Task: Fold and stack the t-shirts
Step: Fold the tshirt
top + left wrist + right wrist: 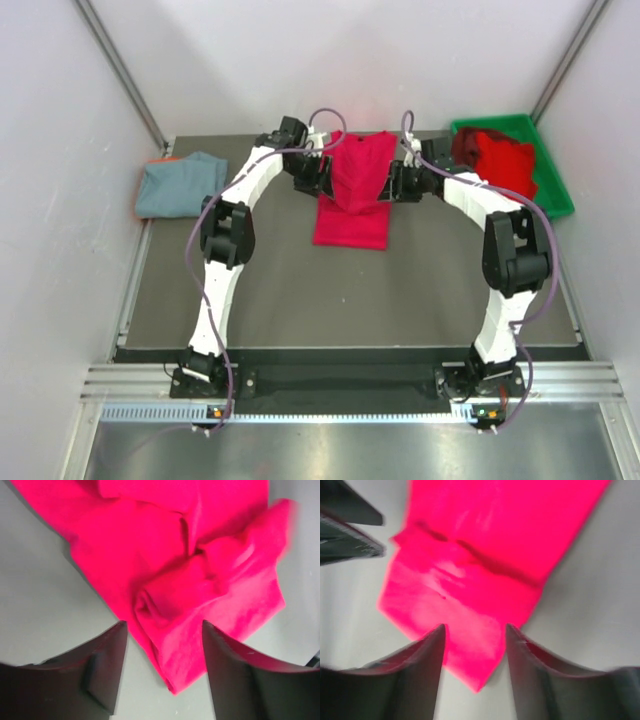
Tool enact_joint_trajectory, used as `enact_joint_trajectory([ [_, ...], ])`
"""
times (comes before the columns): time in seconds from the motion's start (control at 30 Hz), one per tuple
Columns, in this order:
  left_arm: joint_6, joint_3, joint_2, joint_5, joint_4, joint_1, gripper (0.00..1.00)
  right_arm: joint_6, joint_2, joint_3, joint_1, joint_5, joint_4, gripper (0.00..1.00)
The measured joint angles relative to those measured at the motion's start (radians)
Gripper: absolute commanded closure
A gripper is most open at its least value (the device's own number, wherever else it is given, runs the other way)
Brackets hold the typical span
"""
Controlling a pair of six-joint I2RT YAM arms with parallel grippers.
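A bright red t-shirt (353, 195) lies partly folded at the table's far middle, its far part bunched between my two grippers. My left gripper (316, 176) is at its left edge, open; in the left wrist view its jaws (164, 626) stand wide apart over a rumpled corner of the red shirt (200, 575). My right gripper (398, 181) is at the right edge, open; its jaws (475, 627) straddle a pointed corner of the shirt (485, 565). A grey-blue t-shirt (180, 185) lies folded at far left. More red shirts (492, 153) sit in the bin.
The green plastic bin (553, 185) stands at the far right corner. White walls close in on both sides and the back. The left gripper's dark fingers (347, 522) show in the upper left of the right wrist view. Grey table (330, 300) lies in front of the shirt.
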Motion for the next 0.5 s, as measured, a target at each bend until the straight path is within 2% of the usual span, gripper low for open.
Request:
enact_joint_trajectory([
  [0.07, -0.027, 0.0, 0.02, 0.0, 0.024, 0.006, 0.32, -0.034, 0.034, 0.025, 0.0, 0.033, -0.013, 0.39],
  [0.17, -0.074, -0.03, 0.013, 0.002, 0.093, 0.021, 0.3, -0.083, 0.046, 0.083, -0.001, 0.066, -0.042, 0.39],
  [0.27, -0.116, -0.122, -0.051, 0.027, 0.185, 0.052, 0.3, -0.112, 0.032, 0.155, -0.004, 0.063, -0.043, 0.39],
  [0.37, -0.138, -0.216, -0.151, 0.074, 0.215, 0.071, 0.3, -0.11, -0.005, 0.167, -0.006, 0.023, -0.032, 0.41],
  [0.5, -0.136, -0.264, -0.243, 0.178, 0.224, 0.05, 0.33, -0.046, -0.014, 0.14, -0.005, -0.06, 0.008, 0.42],
])
